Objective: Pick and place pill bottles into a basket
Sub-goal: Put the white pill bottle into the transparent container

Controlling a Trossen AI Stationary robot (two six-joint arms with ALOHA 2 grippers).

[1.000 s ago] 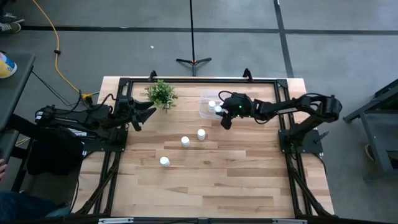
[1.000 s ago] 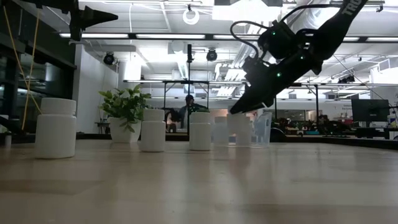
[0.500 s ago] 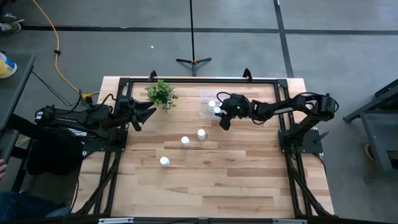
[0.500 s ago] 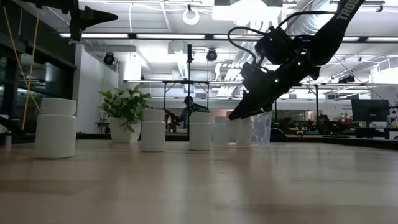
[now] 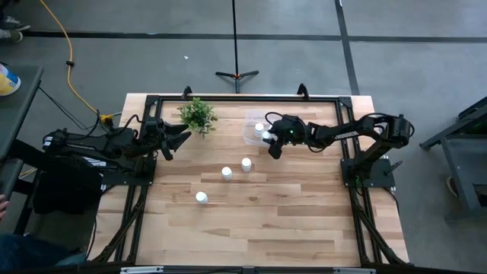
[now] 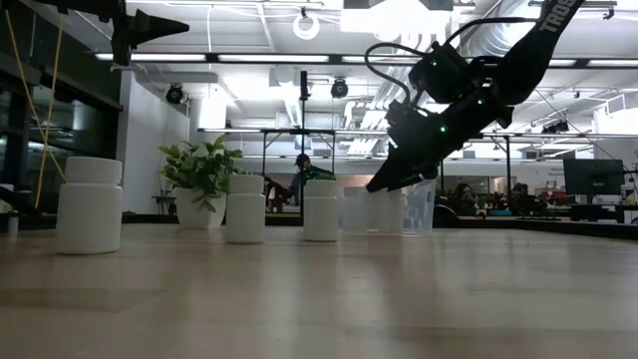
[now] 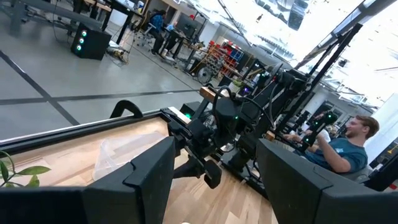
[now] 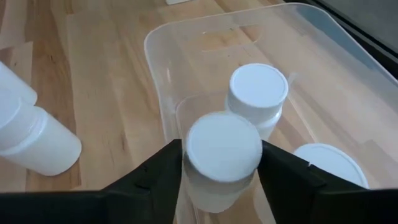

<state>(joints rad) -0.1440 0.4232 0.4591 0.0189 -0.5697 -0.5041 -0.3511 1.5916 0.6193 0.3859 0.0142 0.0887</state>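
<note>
Three white pill bottles stand upright on the table [image 5: 201, 198] [image 5: 227, 173] [image 5: 246, 164]. The clear basket [image 5: 249, 122] sits at the far middle, right of the plant. It holds three bottles: one standing free [image 8: 258, 90], one showing only its cap [image 8: 326, 165], and one between my right gripper's fingers [image 8: 224, 146]. My right gripper [image 5: 268, 140] reaches into the basket, opening around that bottle. My left gripper [image 5: 183, 138] is open and empty, raised at the table's left edge. My right gripper is opening its two fingers off the bottle's white cap [image 8: 198, 149], one on each side. The fingers slant down from the table's right. The bottle stands upright inside the basket; whether its base rests on the basket's floor, I cannot tell.
A small green potted plant [image 5: 198, 116] stands at the far left of the basket. A black frame runs along the table's far and side edges. Bare wood lies across the near half of the table. A person sits beyond the table [image 7: 354, 143].
My right gripper has gone a little down over the basket, then kept still.
</note>
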